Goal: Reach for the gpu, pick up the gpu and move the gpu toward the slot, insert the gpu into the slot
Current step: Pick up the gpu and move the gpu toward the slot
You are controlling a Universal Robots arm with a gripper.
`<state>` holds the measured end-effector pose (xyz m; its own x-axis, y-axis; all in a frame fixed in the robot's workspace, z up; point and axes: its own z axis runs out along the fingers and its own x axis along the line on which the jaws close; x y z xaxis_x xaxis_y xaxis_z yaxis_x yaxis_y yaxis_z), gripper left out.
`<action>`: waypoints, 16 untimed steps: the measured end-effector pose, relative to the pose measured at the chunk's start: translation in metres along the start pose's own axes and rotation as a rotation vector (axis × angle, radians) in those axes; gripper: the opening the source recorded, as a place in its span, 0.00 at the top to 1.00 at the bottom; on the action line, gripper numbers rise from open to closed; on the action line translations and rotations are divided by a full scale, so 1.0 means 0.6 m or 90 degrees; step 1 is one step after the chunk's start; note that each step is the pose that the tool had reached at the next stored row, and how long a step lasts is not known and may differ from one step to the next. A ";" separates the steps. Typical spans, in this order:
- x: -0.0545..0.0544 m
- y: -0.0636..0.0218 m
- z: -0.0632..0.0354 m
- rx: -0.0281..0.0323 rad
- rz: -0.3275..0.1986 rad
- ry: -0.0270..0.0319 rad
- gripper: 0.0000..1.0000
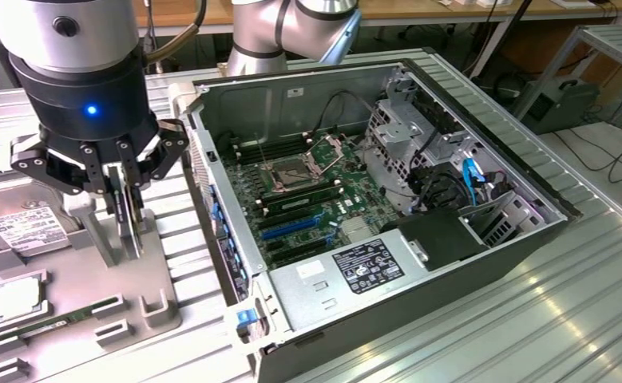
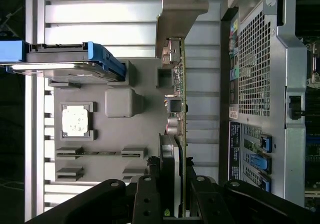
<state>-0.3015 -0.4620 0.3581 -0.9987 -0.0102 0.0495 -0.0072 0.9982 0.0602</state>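
claw (image 1: 124, 191) hung at the exterior view's left, its fingers (image 2: 146, 199) pinching the gpu (image 1: 131, 227) from both sides. the gpu stood upright on edge in a grey holder tray (image 1: 153, 281), beside a silver hard drive (image 1: 17, 223). further right lay the open computer case (image 1: 279, 100), where the blue slot (image 1: 287, 230) sat on the green motherboard (image 1: 332, 187), well apart from the gpu.

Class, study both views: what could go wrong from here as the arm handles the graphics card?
The fingers grip the gpu only by one thin edge, so it may tilt or slip leaving the grey holder. The case wall stands between holder and slot; the card might strike it. Close by the blue slot lie black ones, inviting a wrong seat.
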 end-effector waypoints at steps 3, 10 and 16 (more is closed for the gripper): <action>0.000 0.000 -0.003 0.0000 0.000 0.0003 0.72; -0.001 0.000 -0.008 0.0001 0.000 0.0010 0.72; -0.002 0.001 -0.012 -0.0001 0.000 0.0013 0.72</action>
<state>-0.3000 -0.4620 0.3654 -0.9986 -0.0102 0.0515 -0.0071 0.9981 0.0604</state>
